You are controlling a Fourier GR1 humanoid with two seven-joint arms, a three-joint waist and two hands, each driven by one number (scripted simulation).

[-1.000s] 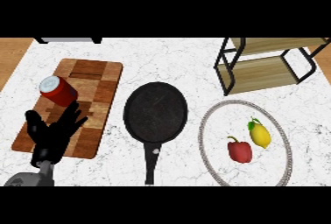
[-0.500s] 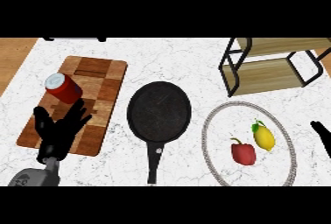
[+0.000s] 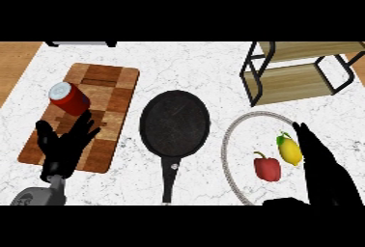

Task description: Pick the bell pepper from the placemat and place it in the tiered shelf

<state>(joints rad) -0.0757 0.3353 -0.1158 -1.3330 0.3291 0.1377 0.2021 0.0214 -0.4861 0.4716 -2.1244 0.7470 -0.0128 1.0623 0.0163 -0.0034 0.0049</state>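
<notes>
The bell pepper is small, glossy red and blocky with a short dark green stem on top, and it lies on the round grey-rimmed placemat on the white marble tabletop, just beside a yellow lemon. The right hand sits at the placemat's right side with its fingers straight and open, next to the lemon and apart from the pepper. The left hand rests open, fingers up, over the wooden cutting board below a red can, while the tiered shelf stands at the upper right and a black frying pan lies between board and placemat.

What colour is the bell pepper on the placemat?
Red, with a small green stem; the bell pepper shows best in the head view, beside a yellow lemon.
</notes>
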